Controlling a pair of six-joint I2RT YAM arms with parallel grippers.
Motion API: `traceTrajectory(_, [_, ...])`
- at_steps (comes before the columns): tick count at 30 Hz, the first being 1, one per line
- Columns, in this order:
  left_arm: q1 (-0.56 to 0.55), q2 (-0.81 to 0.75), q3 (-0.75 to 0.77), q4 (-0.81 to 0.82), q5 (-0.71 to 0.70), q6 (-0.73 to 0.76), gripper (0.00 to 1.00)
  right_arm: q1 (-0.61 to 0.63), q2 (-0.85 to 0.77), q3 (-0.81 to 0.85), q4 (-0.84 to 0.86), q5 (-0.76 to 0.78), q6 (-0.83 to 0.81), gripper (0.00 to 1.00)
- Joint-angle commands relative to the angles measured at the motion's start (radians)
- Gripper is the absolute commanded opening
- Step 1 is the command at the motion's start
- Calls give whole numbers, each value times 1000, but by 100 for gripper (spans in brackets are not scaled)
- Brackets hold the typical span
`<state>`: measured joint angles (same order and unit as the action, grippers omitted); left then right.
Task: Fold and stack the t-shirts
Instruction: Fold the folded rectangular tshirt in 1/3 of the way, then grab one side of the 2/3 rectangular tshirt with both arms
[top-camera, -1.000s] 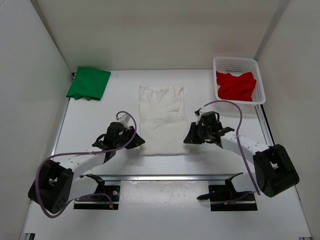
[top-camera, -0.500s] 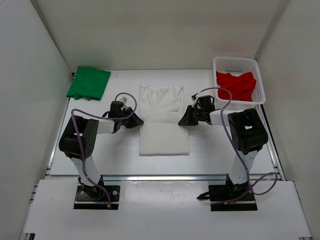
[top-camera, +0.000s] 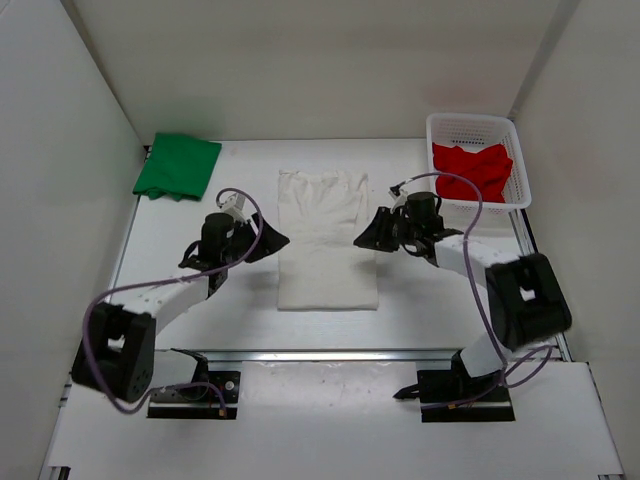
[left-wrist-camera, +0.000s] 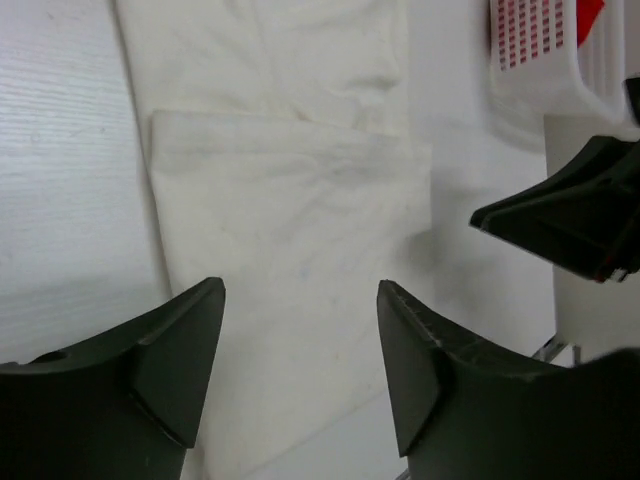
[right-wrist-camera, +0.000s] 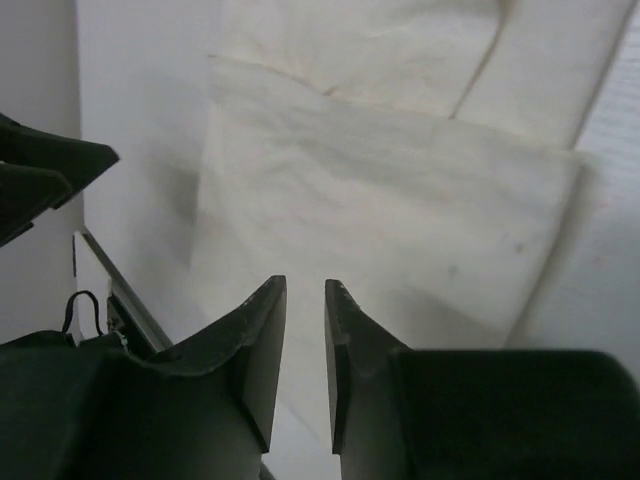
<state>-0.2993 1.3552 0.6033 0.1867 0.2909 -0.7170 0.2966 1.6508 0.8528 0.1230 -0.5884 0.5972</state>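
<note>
The white t-shirt (top-camera: 325, 240) lies flat in the middle of the table, folded into a long rectangle with a folded layer on top (left-wrist-camera: 290, 200) (right-wrist-camera: 400, 200). My left gripper (top-camera: 270, 243) (left-wrist-camera: 300, 290) hovers at its left edge, jaws open wide with nothing between them. At the shirt's right edge, my right gripper (top-camera: 366, 236) (right-wrist-camera: 305, 285) has its jaws open by a narrow gap, and that gap holds nothing. The green t-shirt (top-camera: 178, 166) lies folded at the back left. The red t-shirt (top-camera: 472, 170) sits crumpled in the basket.
A white mesh basket (top-camera: 470, 125) (left-wrist-camera: 530, 50) stands at the back right, just beyond my right arm. White walls enclose the table on the left, back and right. A metal rail (top-camera: 330, 353) runs along the near edge.
Both grippers moved from beside the shirt's near hem to its middle, one on each side. Both jaws then opened, the left widely and the right slightly.
</note>
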Motion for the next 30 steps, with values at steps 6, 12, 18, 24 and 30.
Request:
traceTrajectory(6, [-79, -347, -281, -222, -65, 96, 62, 93, -403, -314, -55, 168, 41, 39])
traceTrajectory(12, [-86, -432, -395, -234, -65, 79, 61, 116, -608, -535, -120, 228, 67, 50])
traceTrajectory(18, [-126, -369, -412, -205, -75, 41, 65, 89, -665, -641, -129, 225, 76, 51])
traceTrajectory(24, [-178, -303, -399, -121, -70, 11, 60, 130, -539, -618, -36, 186, 90, 46])
traceTrajectory(30, [-190, -266, -390, -99, -53, -2, 48, 133, -491, -598, -6, 187, 84, 38])
